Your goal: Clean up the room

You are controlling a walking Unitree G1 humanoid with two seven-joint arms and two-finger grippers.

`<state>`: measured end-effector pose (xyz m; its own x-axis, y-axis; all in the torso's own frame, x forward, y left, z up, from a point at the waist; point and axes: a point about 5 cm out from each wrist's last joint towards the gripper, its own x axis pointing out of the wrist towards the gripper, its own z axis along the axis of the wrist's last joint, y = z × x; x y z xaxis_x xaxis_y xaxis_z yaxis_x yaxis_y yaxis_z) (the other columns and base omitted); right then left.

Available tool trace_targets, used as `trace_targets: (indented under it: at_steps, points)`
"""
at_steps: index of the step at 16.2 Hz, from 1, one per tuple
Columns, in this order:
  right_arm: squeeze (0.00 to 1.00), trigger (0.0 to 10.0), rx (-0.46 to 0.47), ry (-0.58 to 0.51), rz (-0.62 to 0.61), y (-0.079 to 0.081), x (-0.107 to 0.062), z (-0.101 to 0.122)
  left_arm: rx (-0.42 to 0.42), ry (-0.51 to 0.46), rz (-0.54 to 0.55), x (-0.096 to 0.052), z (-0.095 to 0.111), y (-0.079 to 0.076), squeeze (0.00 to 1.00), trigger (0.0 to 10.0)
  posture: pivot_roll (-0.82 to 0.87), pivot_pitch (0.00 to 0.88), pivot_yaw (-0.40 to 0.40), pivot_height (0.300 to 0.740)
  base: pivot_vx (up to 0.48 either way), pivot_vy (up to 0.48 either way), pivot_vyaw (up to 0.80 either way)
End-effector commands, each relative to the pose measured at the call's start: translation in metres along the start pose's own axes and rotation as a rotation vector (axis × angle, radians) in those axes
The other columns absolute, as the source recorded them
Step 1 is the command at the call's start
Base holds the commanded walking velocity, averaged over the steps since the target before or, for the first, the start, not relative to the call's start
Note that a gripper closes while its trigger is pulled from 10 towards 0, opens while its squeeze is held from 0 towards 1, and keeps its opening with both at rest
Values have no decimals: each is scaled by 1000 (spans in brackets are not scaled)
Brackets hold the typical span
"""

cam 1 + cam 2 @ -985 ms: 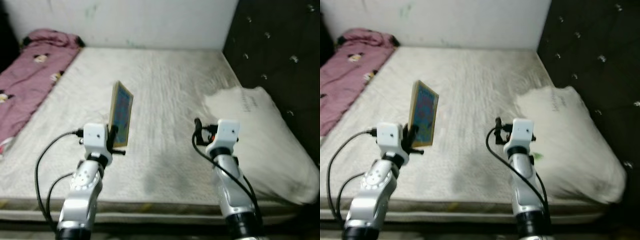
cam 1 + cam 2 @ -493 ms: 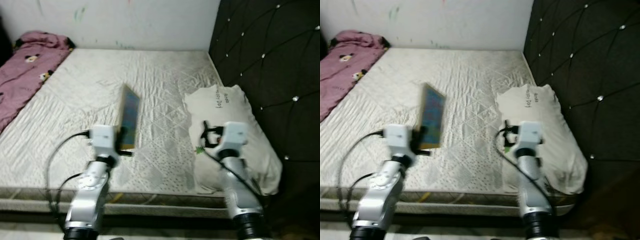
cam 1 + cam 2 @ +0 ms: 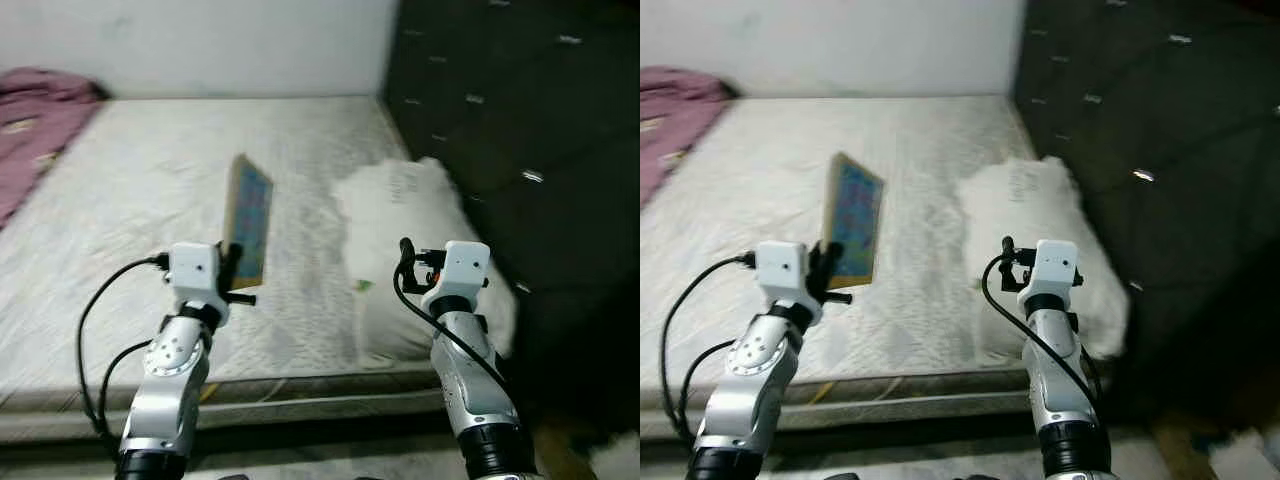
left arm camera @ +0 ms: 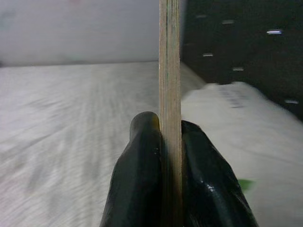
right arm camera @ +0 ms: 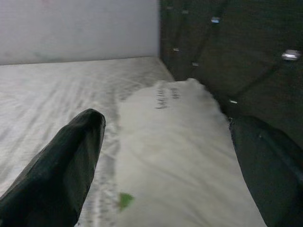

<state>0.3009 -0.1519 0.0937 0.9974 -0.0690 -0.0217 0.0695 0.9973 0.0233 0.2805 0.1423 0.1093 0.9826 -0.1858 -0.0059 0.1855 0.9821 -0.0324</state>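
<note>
Board (image 3: 247, 221) is being clamped upright by left gripper (image 4: 169, 142), likely for carrying away; right gripper (image 5: 165, 165) is being held spread, empty, over pillow (image 3: 410, 250) on mattress (image 3: 120, 200).

Pillow (image 3: 420, 250) on mattress (image 3: 140, 200), right, beside headboard (image 3: 500, 110)

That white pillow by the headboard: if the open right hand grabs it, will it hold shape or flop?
Probably flop: the pillow looks soft and lumpy, lying near the mattress edge. Likely light for its bulk, so the right hand, fingers spread wide, could lift it, though the loose fabric may bunch and slip. Unlike the stiff board in the left hand, it should droop either side of a grip.
</note>
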Motion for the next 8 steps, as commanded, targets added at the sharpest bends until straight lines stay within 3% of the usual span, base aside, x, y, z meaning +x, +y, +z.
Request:
trace_targets:
  at_steps: [1,2,8]
  points:
    - [0,10000,2,-2,6,2,2,2,-3,-57,-2,2,11,1,0,10000,2,0,-1,740,0,0,-500]
    - [0,10000,2,-2,7,2,2,2,8,-43,39,3,10,4,0,10000,2,0,-1,740,0,0,0]
    - [0,10000,3,-3,10,2,2,2,33,-57,34,2,11,2,0,10000,3,0,-5,740,0,0,0]
